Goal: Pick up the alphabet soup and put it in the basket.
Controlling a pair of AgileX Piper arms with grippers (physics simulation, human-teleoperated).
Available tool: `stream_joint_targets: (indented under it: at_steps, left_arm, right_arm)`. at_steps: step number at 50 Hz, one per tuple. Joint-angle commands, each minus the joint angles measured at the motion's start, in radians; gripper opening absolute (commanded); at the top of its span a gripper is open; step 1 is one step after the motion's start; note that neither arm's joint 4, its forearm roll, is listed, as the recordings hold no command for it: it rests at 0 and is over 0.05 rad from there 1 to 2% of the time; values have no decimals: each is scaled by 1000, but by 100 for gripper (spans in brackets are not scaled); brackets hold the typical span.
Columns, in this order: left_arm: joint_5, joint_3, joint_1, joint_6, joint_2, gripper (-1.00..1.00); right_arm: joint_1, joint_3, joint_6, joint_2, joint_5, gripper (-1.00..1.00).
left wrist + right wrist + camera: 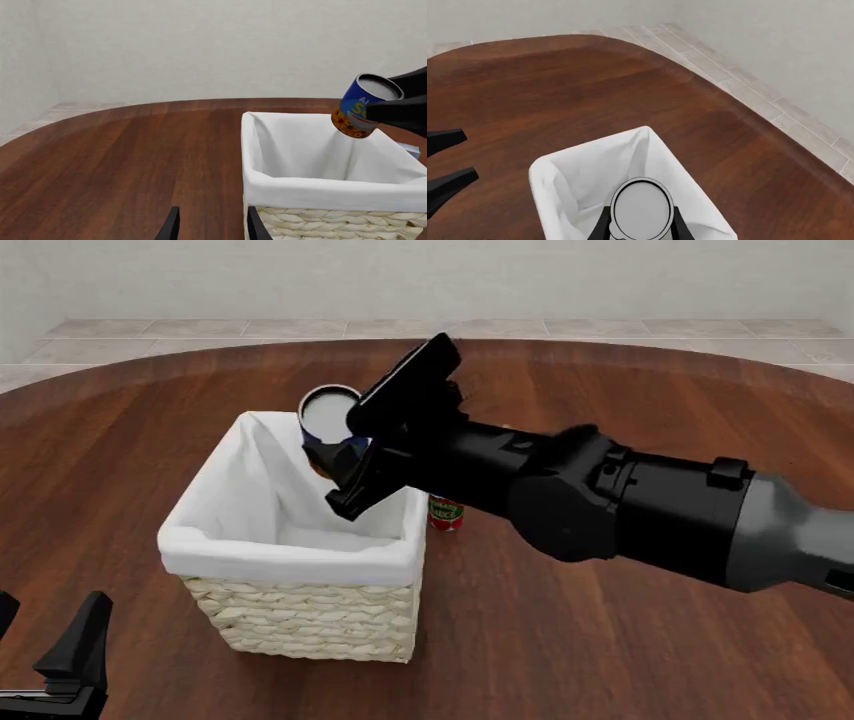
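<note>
The alphabet soup (330,413), a small can with a silver top and a blue label over an orange band, hangs tilted above the basket's (283,553) open mouth. My right gripper (344,456) is shut on it, one black finger on each side. In the right wrist view the can's top (640,206) sits between the fingers, over the white lining (584,172). The left wrist view shows the can (363,106) above the far side of the basket (313,190). My left gripper (212,227) is open and empty, low near the table's front-left edge (51,660), apart from the basket.
A red-and-green labelled can (446,512) stands on the wooden table (601,640) just behind the basket's right side, under my right arm. A pale blue corner (409,148) shows past the basket's far rim. The table's curved far edge meets a tiled floor (200,330).
</note>
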Motion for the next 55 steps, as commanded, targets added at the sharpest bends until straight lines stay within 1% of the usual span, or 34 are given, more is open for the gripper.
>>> stream_joint_targets:
  at_steps: [1,3,5,7,9,11,25,28,33,55]
  left_arm:
    - [0,0,0,0,0,100]
    - [0,0,0,0,0,100]
    - [0,0,0,0,0,100]
    - [0,0,0,0,0,100]
    - [0,0,0,0,0,100]
    - [0,0,0,0,0,100]
    - [0,0,0,0,0,100]
    - [0,0,0,0,0,100]
    - [0,0,0,0,0,100]
    - [0,0,0,0,0,100]
  right_arm:
    - [4,-24,25,19,8,-100]
    - [8,-22,27,23,7,-100]
    - [19,-31,51,35,22,-100]
    - [13,-30,48,40,16,-100]
    - [20,-36,70,42,25,-100]
    - [17,-34,61,42,21,-100]
    - [22,-54,76,73,32,-100]
    - [24,-61,96,85,40,-100]
    - [19,-58,88,92,35,-100]
    - [21,-49,101,113,21,-100]
